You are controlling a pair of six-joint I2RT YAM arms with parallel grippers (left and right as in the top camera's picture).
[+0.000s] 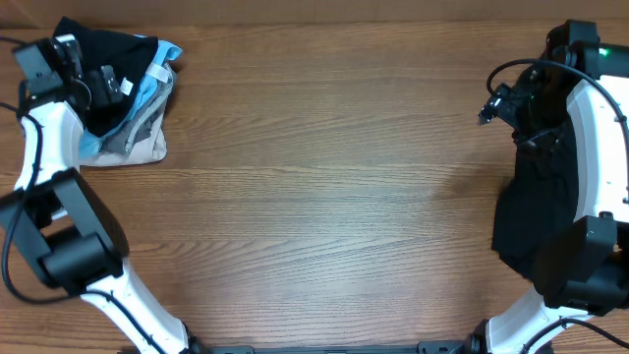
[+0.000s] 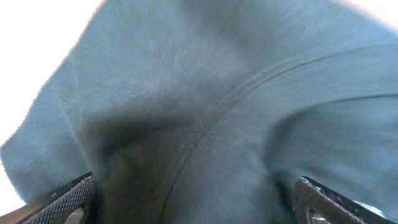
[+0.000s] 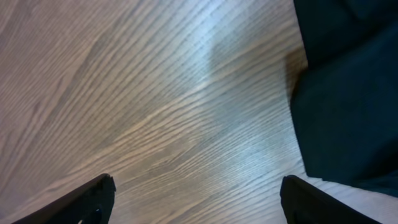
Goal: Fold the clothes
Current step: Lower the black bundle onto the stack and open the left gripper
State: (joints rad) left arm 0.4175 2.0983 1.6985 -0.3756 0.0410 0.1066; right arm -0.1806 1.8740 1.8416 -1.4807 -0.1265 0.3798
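On the brown wooden table (image 1: 324, 197), a black garment (image 1: 526, 231) lies at the right edge, partly hidden, and a heap of black, light-blue and beige clothes (image 1: 142, 133) sits far left. The right gripper (image 3: 200, 202) gapes over bare wood, holding nothing. The left gripper (image 2: 196, 202) is spread wide, with blue-grey cloth (image 2: 236, 106) between its 2 fingers; contact is unclear.

**Three Cameras, One Table**

The overhead camera looks straight down from high up and sees the whole table (image 1: 314, 197). The left wrist camera is very close to bluish cloth (image 2: 217, 93), part of the clothes pile (image 1: 138, 118) seen top left from above. The right wrist camera looks down, close, at wood and a black shirt (image 3: 348, 93), also seen at the right from above.
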